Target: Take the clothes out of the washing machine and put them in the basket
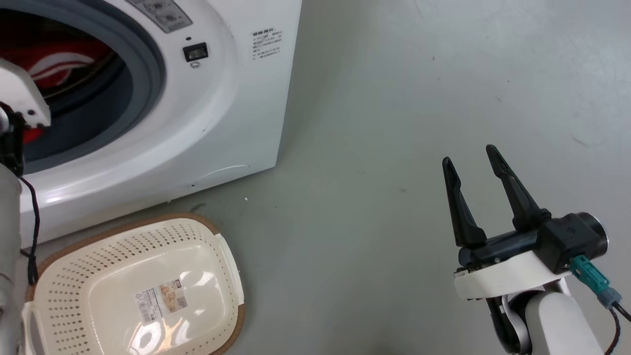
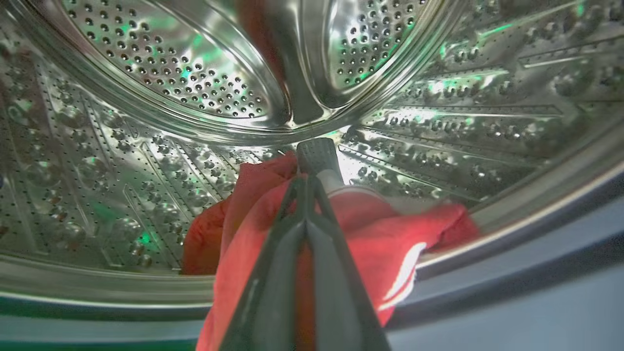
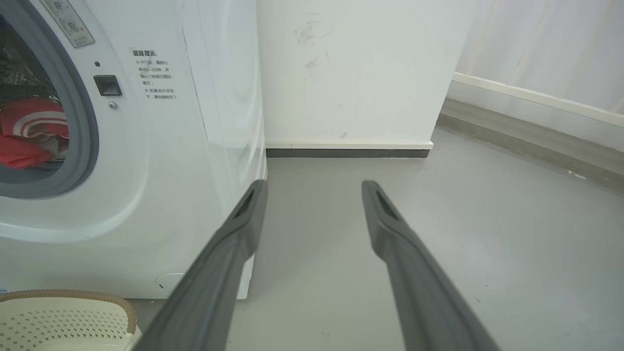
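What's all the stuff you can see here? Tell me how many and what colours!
washing machine: one, white with a grey-rimmed round opening, on the floor at the left.
drum: one, shiny steel with holes, inside the machine.
clothes: a bunch, number unclear, red with white stripes, in the drum.
basket: one, cream with a brown rim, on the floor in front of the machine, no clothes in it.
label: one, pale, stuck on the basket's bottom.
floor: grey, all around.
wall: white, past the machine's side.
left gripper: one, dark fingers shut on the red clothes, inside the drum.
right gripper: one, dark fingers open, above the floor at the right.
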You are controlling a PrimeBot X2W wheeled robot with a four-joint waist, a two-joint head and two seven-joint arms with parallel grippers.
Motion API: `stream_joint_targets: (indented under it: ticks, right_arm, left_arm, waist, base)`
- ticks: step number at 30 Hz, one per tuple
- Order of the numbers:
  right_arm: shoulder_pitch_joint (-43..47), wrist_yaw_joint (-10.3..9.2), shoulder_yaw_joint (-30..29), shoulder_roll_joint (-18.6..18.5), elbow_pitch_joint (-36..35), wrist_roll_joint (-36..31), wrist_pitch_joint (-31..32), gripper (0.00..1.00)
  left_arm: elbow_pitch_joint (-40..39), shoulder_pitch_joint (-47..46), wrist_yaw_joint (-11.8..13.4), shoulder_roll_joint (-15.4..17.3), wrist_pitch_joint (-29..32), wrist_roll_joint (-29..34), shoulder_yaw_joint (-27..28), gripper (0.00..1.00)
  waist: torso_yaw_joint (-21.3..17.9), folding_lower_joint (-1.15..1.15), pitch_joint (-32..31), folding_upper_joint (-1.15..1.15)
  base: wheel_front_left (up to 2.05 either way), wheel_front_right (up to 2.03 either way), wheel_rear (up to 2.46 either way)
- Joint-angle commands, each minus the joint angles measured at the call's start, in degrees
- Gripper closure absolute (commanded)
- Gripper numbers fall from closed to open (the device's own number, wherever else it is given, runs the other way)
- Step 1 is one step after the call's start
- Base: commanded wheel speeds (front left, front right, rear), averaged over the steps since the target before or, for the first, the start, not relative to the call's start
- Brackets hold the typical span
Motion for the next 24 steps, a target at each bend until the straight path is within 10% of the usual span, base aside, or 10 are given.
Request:
stream_joint_targets:
  ticks: [1,10,24]
  right_arm:
    - [1.23,-0.04,-0.60,0.05,-0.23,-0.34,0.47,0.00]
    - [5.24,-0.04,-2.05,0.06,-1.57,-1.26,2.94,0.00]
    - [9.42,-0.04,-3.45,0.06,-5.17,-2.41,6.16,0.00]
  left_arm:
    - [0.51,1.59,-0.20,-0.77,-2.01,-0.16,-0.15,1.00]
    - [-0.97,8.78,-0.05,-4.00,-6.96,-1.69,0.85,1.00]
    - [-24.32,24.52,2.08,-7.59,-7.07,0.01,6.16,1.00]
  waist:
    - [1.95,0.00,-3.49,0.00]
    - [4.88,0.00,-11.66,0.00]
    - [8.69,0.00,-17.42,0.00]
  base:
    - [0.00,0.00,0.00]
    - [0.00,0.00,0.00]
    - [0.00,0.00,0.00]
